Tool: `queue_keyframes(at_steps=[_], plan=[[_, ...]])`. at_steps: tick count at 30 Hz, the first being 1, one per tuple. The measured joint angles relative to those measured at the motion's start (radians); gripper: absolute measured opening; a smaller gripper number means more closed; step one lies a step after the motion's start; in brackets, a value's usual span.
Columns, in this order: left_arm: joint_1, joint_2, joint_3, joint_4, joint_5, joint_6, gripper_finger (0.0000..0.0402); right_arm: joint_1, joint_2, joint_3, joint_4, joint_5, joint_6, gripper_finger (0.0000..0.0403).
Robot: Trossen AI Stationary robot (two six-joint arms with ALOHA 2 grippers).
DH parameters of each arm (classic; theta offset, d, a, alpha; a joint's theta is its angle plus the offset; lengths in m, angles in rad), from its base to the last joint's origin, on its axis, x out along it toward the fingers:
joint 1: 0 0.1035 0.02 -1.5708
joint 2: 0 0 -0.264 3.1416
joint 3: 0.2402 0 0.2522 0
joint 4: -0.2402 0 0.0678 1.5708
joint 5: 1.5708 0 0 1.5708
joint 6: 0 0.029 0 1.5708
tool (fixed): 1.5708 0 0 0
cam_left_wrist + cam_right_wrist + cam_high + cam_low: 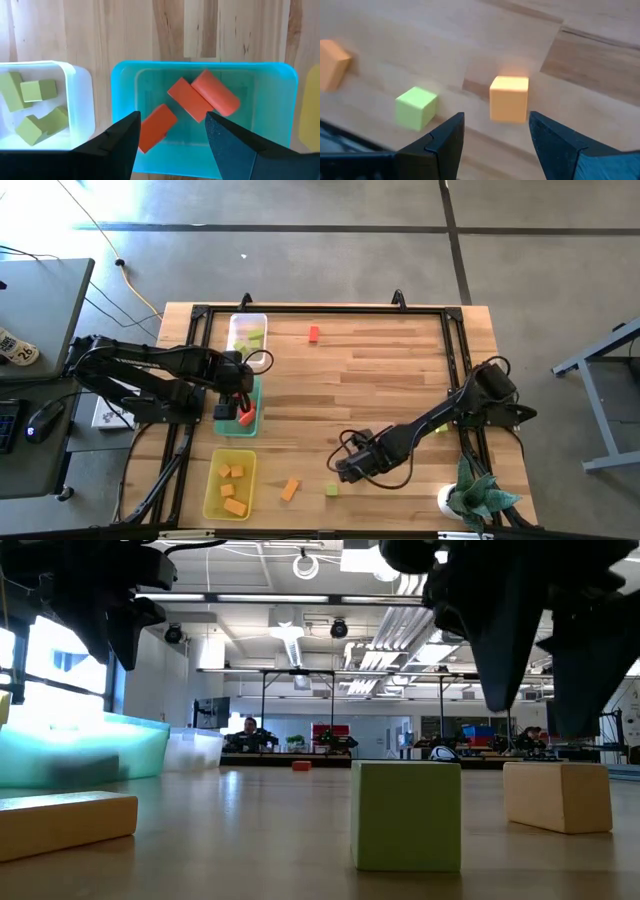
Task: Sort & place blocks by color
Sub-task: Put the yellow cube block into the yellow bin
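My left gripper (172,122) hangs open above the green tray (280,80), where three red blocks (190,100) lie on the floor. The clear tray (82,80) beside it holds several yellow-green blocks (37,90). The yellow tray (212,498) holds several orange blocks (233,488). My right gripper (496,120) is open and poised over an orange cube (509,98) near the table's near edge, touching nothing. A yellow-green cube (416,107) and an orange block (332,67) rest on the table nearby. A red block (314,334) lies alone near the far edge.
The three trays stand in a row along the table's left side (247,320). A potted plant (475,498) sits at the near right corner. In the low view the yellow-green cube (405,815), the orange cube (557,795) and an orange bar (65,823) stand close to the camera.
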Motion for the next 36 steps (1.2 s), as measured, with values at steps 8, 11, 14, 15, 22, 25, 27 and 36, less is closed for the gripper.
queue_keyframes(at_steps=[8,11,14,15,22,25,27,36], plan=[[0.000,0.000,0.000,-0.001,0.000,0.000,0.0211,0.001,0.057,0.000,0.002,-0.035,0.000,0.0209],[0.000,0.000,0.000,-0.002,0.000,0.000,0.0211,0.001,0.069,0.000,0.001,-0.039,0.001,0.0206],[0.000,0.000,0.000,-0.002,0.001,0.000,0.0211,0.001,0.088,0.000,0.002,-0.040,0.001,0.0187],[0.000,0.000,0.000,-0.002,0.001,0.000,0.0211,0.001,0.096,0.000,0.002,-0.043,0.000,0.0176],[0.000,0.000,0.000,-0.003,0.006,-0.036,0.0211,-0.003,0.120,0.002,0.046,-0.058,0.007,0.0102],[0.000,0.000,0.000,-0.003,0.042,-0.053,0.0211,-0.005,0.117,0.002,0.081,-0.030,0.005,0.0102],[0.000,0.000,0.000,-0.003,0.082,-0.053,0.0211,-0.010,0.117,0.001,0.128,-0.009,-0.002,0.0102],[0.000,-0.019,0.000,-0.005,0.138,-0.061,0.0211,-0.037,0.117,0.001,0.476,0.177,-0.060,0.0102]])
